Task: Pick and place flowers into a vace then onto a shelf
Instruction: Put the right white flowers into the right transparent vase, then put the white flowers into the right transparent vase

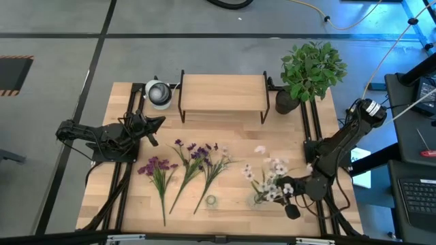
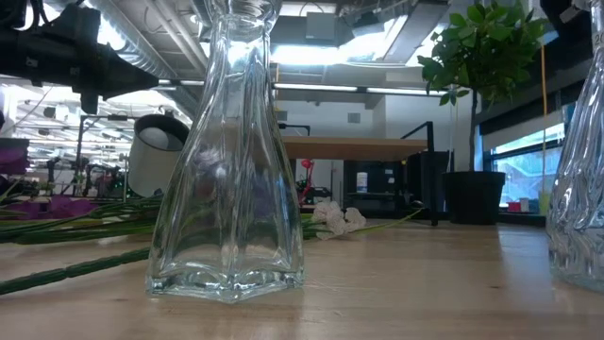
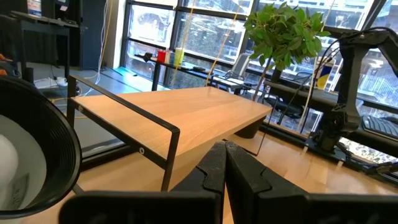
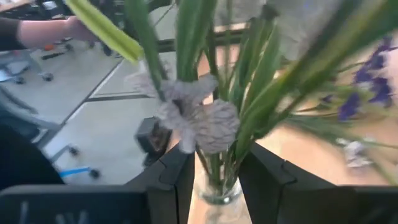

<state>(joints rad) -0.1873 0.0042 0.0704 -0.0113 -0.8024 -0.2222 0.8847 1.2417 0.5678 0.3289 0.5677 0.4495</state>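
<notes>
Three purple-blossomed flowers [image 1: 192,155] lie flat on the table [image 1: 231,133], stalks toward the near edge. The white spray [image 1: 272,175] stands with its stalks in a clear glass vase [image 1: 257,199] near the table's right near corner. My right gripper [image 1: 286,197] is just above that vase's rim, on its right side. My left gripper [image 1: 158,124] is shut and waits above the table's left side, pointing at the shelf [image 1: 223,92] by the far edge. In the left wrist view its shut fingers [image 3: 225,152] face the shelf's wooden board [image 3: 186,112]. My right gripper [image 4: 214,155] has the flower stalks between its two fingers [image 4: 171,180], one on each side, just above the vase's rim. It comes in level from the table's right. The vase is upright with green stalks rising from it; whether its base [image 2: 578,269] is on the table I cannot tell.
A second, empty glass vase [image 1: 211,201] stands near the table's near edge, left of the other one. A bushy potted plant [image 1: 310,68] is at the far right corner, a round white lamp [image 1: 159,92] left of the shelf. A person's arm [image 4: 43,31] shows beyond the table's near edge.
</notes>
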